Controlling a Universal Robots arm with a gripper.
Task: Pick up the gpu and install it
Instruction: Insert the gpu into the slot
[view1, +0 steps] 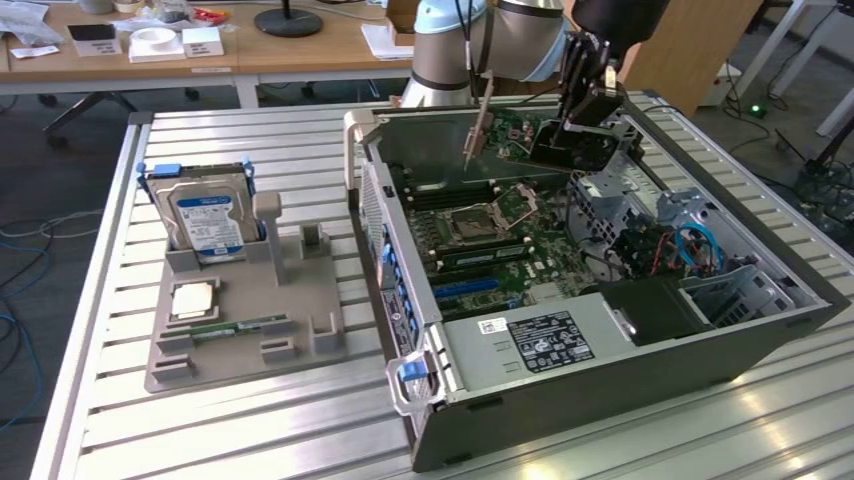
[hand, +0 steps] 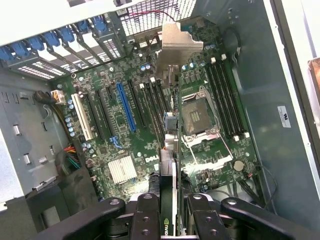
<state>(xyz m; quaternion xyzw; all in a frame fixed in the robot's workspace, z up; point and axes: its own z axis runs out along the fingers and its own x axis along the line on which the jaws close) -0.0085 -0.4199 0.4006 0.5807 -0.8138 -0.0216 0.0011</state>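
My gripper (view1: 583, 112) hangs over the far end of the open computer case (view1: 574, 395) and is shut on the gpu (view1: 554, 143). The card is a dark board with a pale metal end bracket (view1: 474, 128) pointing down toward the exterior view's left. In the wrist view the gpu (hand: 169, 165) shows edge-on between my gripper (hand: 169, 202) fingers (hand: 146, 212), and its bracket (hand: 174, 47) reaches out over the motherboard (hand: 107, 145). The card is held above the board, apart from it. The long blue expansion slot (hand: 126, 107) lies open beside the card's line.
A grey parts holder (view1: 247, 330) on the slatted table carries an upright blue-labelled hard drive (view1: 207, 215), a CPU (view1: 194, 298) and a RAM stick (view1: 240, 327). Inside the case are the CPU socket (hand: 197, 115), a heatsink (hand: 122, 169), drive cages and cables (view1: 674, 250).
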